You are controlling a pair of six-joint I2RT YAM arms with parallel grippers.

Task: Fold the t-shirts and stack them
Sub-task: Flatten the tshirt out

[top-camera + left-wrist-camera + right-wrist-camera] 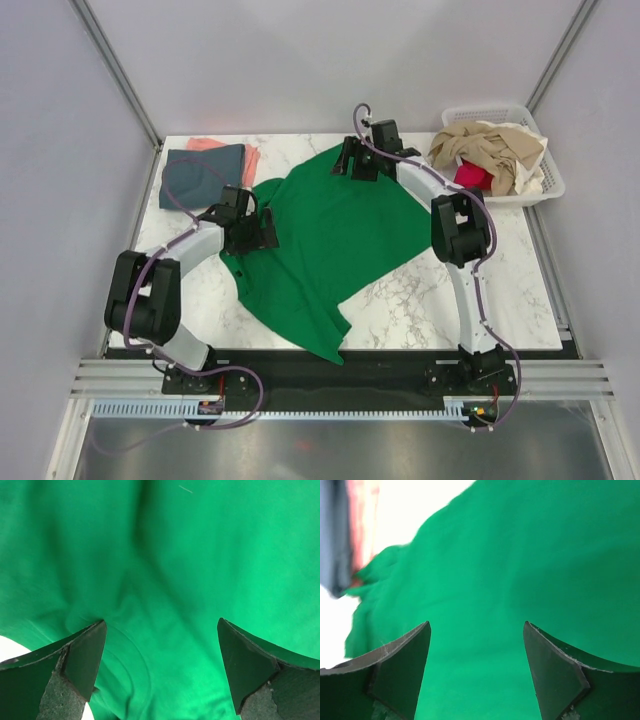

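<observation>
A bright green t-shirt [330, 240] lies spread across the middle of the marble table, one end reaching the near edge. It fills the left wrist view [190, 570] and the right wrist view [530, 565]. My left gripper [262, 230] is open, just above the shirt's left edge. My right gripper [350, 160] is open over the shirt's far edge. A folded slate blue-grey tee [205, 170] lies on a salmon pink tee [205, 144] at the far left. Beige [490, 150] and magenta-red [472, 177] tees sit in the basket.
The white slatted basket [553, 185] stands at the far right corner of the table. Grey walls and metal frame posts enclose the table. Bare marble [440, 295] shows at the near right. The folded stack's edge shows in the right wrist view [340, 535].
</observation>
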